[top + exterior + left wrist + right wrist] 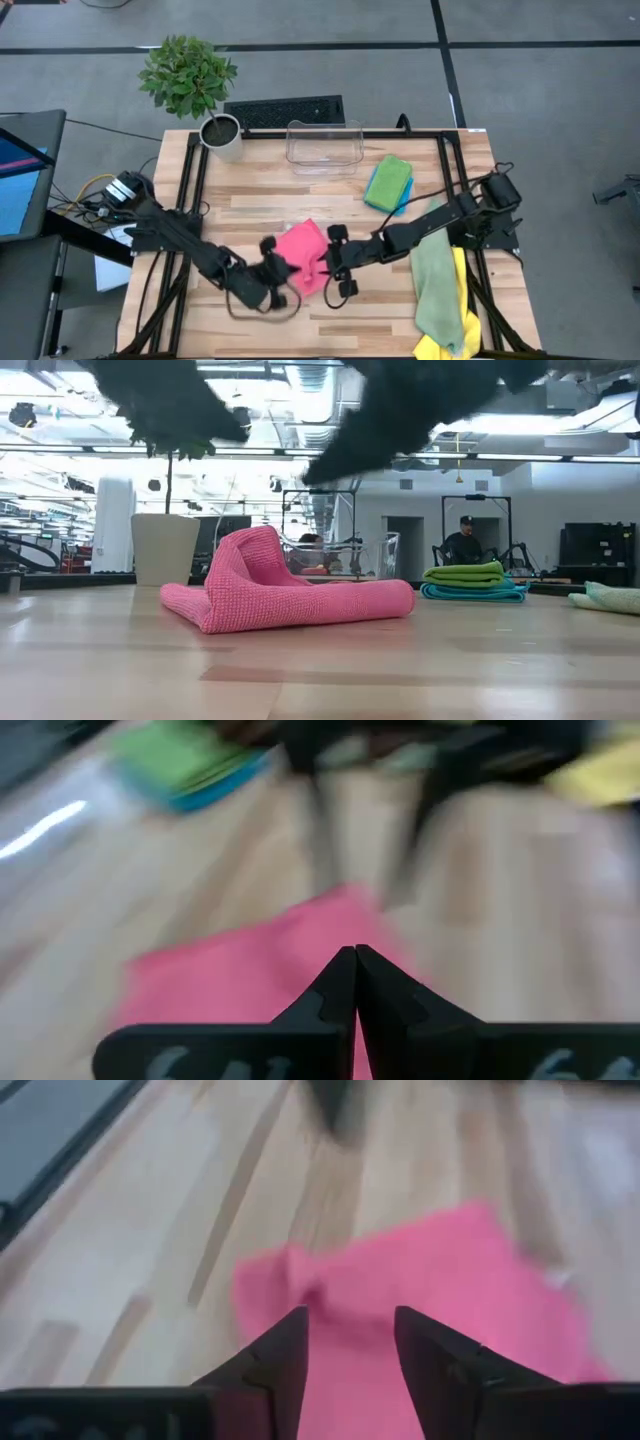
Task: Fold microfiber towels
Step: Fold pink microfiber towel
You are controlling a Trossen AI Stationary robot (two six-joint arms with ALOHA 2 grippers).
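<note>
The pink towel [303,255] lies folded on the table near its front middle; in the low view its left part [245,560] stands up in a hump while the rest lies flat. My left gripper [275,272] hovers over the towel's left edge, shut [355,955] with nothing between its fingers. My right gripper [335,262] hangs over the towel's right edge, open [350,1325], with the pink towel [430,1270] below and ahead of it. In the low view both arms are raised clear of the pink towel.
A folded green towel on a blue one [388,183] lies at the back right. A pale sage towel [435,280] and a yellow one [455,340] lie spread at the right edge. A clear bin [323,145] and a potted plant [220,135] stand at the far edge.
</note>
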